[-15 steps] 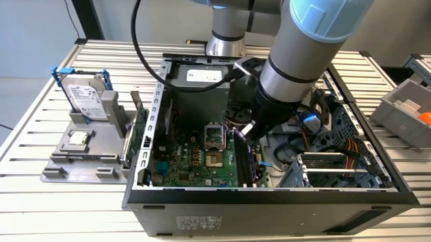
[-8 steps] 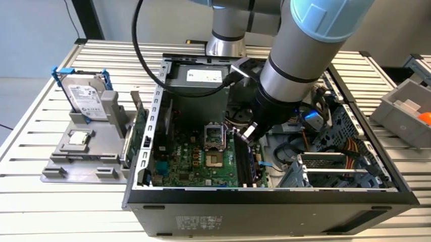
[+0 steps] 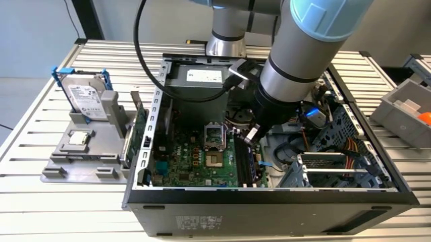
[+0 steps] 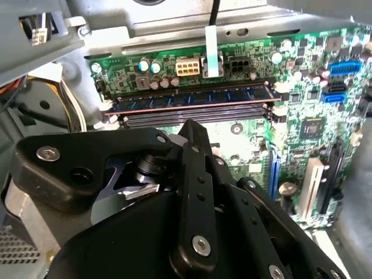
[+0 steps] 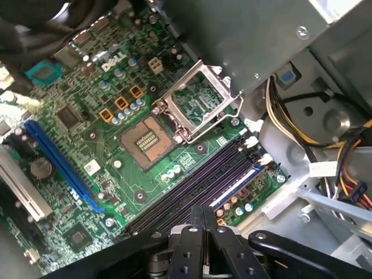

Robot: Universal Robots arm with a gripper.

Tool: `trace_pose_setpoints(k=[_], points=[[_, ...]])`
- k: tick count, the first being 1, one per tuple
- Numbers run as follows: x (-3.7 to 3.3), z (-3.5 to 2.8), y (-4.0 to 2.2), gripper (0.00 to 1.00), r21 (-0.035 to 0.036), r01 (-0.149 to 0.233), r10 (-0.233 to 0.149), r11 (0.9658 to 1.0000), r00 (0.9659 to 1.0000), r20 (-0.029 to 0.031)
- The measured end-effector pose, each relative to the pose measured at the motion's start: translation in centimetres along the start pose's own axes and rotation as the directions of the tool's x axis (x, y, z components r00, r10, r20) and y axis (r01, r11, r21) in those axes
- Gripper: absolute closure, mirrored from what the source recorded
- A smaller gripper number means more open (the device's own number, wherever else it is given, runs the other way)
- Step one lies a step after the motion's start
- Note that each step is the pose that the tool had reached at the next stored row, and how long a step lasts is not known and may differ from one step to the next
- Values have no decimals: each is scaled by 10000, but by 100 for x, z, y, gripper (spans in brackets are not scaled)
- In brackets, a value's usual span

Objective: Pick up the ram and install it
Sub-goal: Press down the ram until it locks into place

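Jaws pressed together, nothing between them: the gripper (image 4: 195, 131) hangs inside the open computer case (image 3: 269, 194), fingertips just above the memory slots (image 5: 197, 186). Right ahead of them in the second wrist view lies the ram (image 4: 192, 100), a thin blue-green stick with dark chips, seated in the outermost slot, its long axis running across the upper part of the frame and crosswise to the fingers. Beside it, glossy green motherboard (image 5: 87, 87), bare metal processor socket (image 5: 148, 139). At the exterior view's left stands a silver hard drive (image 3: 86, 98).
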State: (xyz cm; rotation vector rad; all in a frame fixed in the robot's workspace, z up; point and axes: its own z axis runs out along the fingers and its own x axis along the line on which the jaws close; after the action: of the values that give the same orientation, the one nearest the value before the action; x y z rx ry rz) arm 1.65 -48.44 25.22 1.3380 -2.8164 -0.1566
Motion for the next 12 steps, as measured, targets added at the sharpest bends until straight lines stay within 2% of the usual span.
trace_pose_setpoints(k=[1,4,6,9,12], points=[[-2,0,-3,100,1,56,-56,10000,10000,-2],[-11,-3,-14,100,-47,230,-230,9997,9997,47],[-12,-2,-15,100,-54,454,-454,9990,9990,40],[-12,-2,-16,100,-59,891,-891,9960,9960,3],[-12,-2,-17,100,-66,1344,-1344,9909,9909,-33]])
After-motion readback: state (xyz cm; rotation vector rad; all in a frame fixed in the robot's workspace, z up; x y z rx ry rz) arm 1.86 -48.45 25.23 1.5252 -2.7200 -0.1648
